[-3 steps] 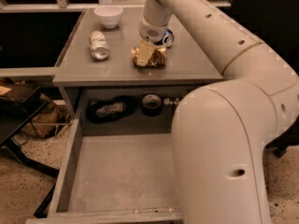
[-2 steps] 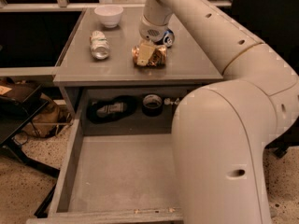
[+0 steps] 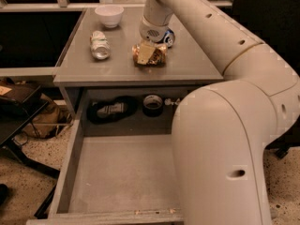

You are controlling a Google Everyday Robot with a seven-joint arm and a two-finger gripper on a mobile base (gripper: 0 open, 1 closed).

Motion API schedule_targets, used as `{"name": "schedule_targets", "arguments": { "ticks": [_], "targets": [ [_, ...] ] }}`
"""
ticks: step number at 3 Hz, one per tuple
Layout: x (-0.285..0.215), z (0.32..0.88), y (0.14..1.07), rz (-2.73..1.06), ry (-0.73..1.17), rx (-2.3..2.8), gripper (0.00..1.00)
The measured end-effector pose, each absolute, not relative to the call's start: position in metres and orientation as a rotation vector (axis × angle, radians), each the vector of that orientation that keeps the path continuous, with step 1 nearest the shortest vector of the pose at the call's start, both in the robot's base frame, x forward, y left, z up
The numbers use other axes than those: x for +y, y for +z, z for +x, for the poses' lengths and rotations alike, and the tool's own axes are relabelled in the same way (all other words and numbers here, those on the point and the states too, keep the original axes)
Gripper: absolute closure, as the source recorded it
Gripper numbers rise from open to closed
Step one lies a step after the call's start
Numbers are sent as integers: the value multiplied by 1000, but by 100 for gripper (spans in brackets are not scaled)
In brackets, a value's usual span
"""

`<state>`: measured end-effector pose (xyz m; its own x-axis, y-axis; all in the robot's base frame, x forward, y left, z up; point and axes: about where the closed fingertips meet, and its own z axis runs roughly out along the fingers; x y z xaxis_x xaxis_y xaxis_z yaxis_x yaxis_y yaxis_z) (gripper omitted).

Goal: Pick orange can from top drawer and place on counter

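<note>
The orange can lies on the grey counter, near its middle. My gripper comes down from the arm above and sits right on the can, covering its left half. The top drawer is pulled out below the counter, and the part of its flat grey bottom that shows is bare. My arm's large white body hides the drawer's right side.
A white-green can lies on the counter's left. A white bowl stands at the back left. A blue can lies just behind my gripper. A black object and a dark round roll sit at the drawer's back.
</note>
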<state>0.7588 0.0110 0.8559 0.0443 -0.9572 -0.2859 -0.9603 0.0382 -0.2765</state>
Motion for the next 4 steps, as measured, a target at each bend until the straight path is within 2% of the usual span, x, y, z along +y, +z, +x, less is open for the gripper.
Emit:
{"name": "schedule_targets", "arguments": {
  "ticks": [1,2,4],
  "targets": [
    [11,759,856,-1935,10,1929,12],
    [11,759,856,-1935,10,1929,0],
    [2,759,866,-1893,-30,1948,0]
  ]
}}
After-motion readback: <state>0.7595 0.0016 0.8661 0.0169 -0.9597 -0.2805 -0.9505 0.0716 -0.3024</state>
